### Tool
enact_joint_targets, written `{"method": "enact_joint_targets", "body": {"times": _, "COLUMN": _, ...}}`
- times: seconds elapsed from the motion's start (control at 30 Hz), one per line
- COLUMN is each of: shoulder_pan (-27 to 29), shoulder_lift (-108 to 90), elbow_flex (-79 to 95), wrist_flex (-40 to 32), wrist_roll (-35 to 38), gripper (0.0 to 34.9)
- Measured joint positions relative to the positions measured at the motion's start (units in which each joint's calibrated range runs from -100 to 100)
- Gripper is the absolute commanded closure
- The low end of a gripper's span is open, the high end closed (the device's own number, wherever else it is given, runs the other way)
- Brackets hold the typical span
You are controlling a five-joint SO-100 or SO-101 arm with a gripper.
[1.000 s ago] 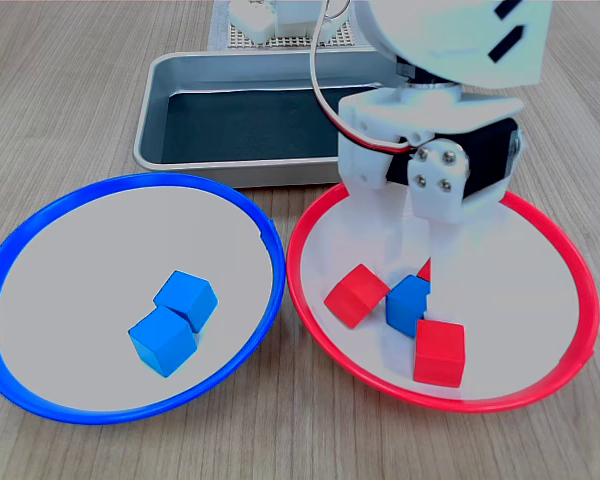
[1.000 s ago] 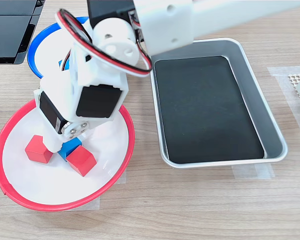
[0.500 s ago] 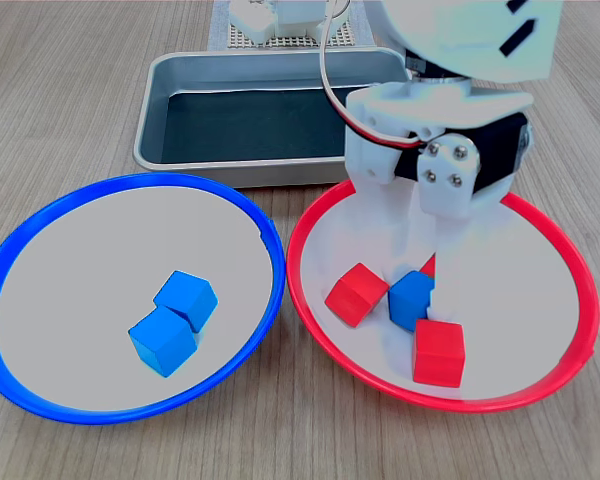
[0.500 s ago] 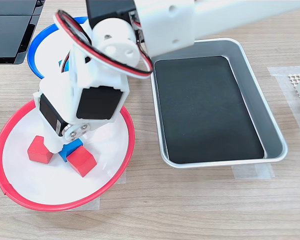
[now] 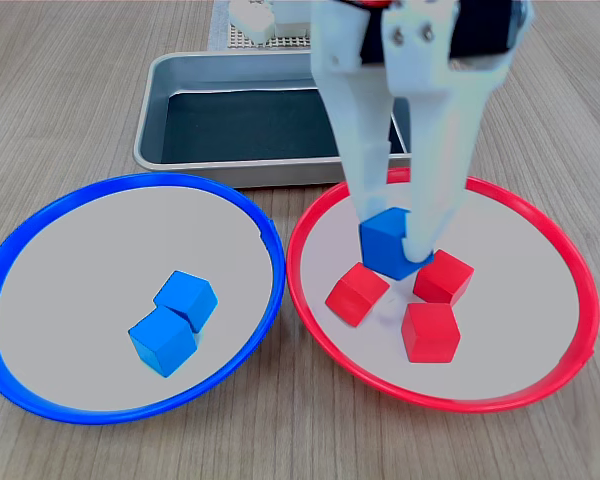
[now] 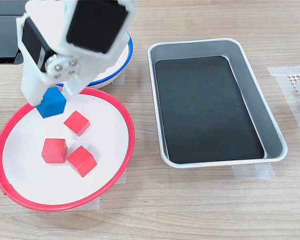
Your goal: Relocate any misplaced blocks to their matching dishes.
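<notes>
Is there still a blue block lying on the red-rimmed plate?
No: in the first exterior view the red-rimmed plate holds only three red cubes, and the blue block is clamped in the pincer.

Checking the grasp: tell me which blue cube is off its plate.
The blue cube pinched in the gripper, lifted above the red-rimmed plate. The other two blue cubes rest on the blue-rimmed plate.

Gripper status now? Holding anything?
Gripper: shut on the blue block, lifted above the red-rimmed plate; three red blocks remain on it.
</notes>
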Motion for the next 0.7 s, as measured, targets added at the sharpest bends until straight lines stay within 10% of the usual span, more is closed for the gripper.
{"method": "enact_joint_targets", "body": {"times": 0.7, "shoulder_pan": 19.3, "shoulder_lift": -9.6, "elbow_flex": 17.0, "wrist_flex": -4.9, "wrist_roll": 2.1, "gripper": 34.6}}
